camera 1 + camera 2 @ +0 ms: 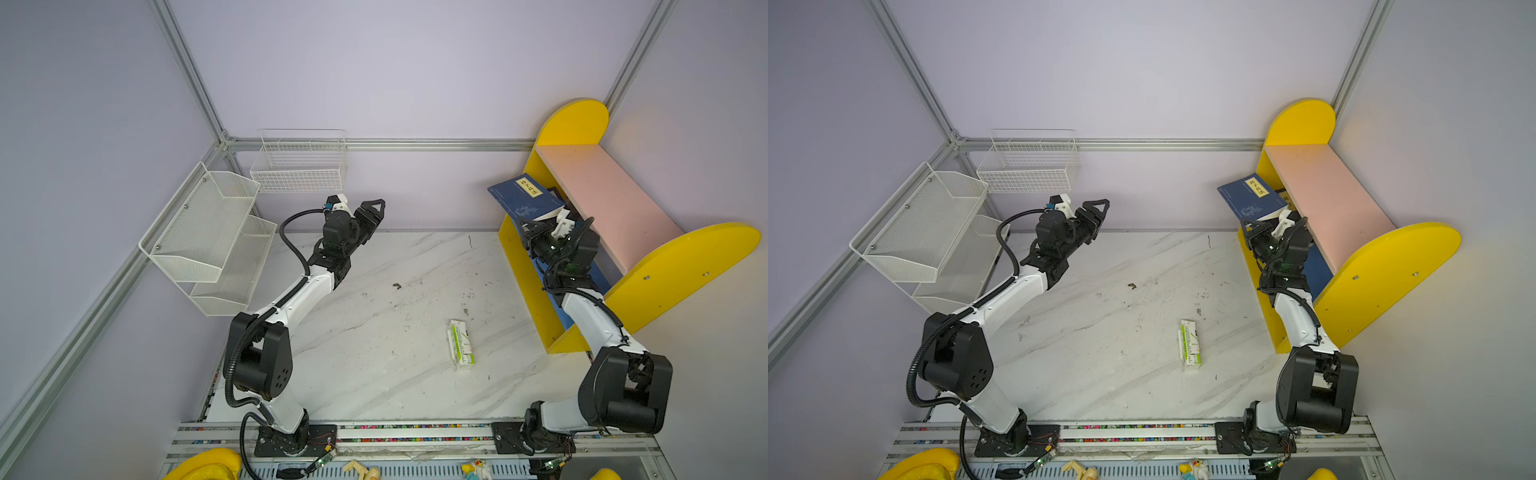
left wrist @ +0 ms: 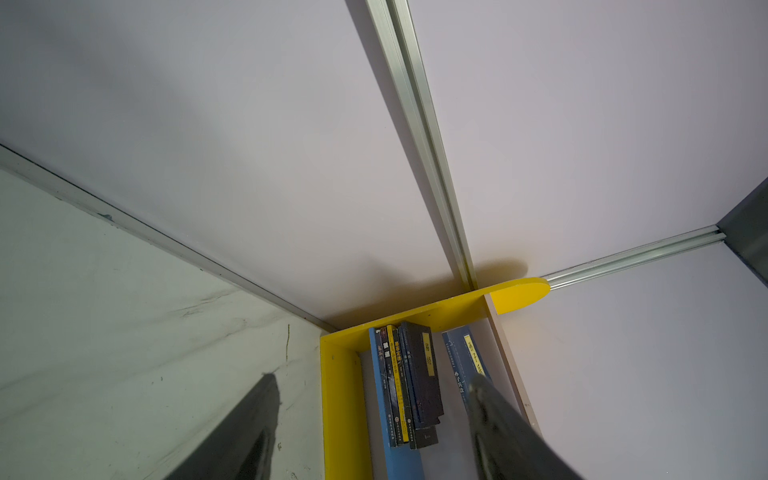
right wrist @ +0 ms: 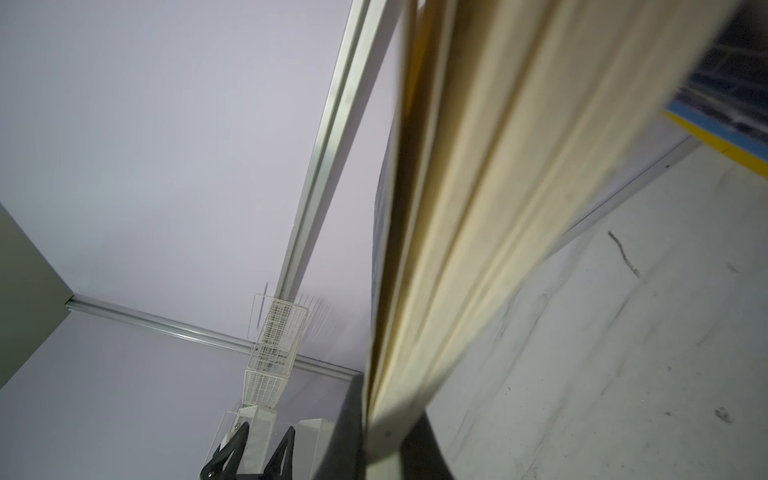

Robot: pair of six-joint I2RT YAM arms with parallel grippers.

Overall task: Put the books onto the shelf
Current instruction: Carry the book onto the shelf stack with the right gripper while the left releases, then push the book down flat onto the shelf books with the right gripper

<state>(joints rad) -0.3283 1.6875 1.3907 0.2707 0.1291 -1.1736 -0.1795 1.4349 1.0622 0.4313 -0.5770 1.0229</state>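
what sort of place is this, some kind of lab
Most likely a robot lab test cell, not a home: a white-and-black left arm and right arm mounted on an aluminium base rail, plain lilac wall panels in aluminium framing, and a staged shelf with yellow end panels.

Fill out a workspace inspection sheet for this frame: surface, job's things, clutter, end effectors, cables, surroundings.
Surface: marble-look table, scuffed with dark marks.
Job's things: blue book tilted at the shelf opening; other books stand on its blue lower board.
Clutter: carton lying flat; small dark scrap.
End effectors: left end effector open, empty, raised; right end effector shut on the blue book.
Cables: black hoses along both arms; no snag seen.
Surroundings: mesh rack, wire basket, lilac walls.
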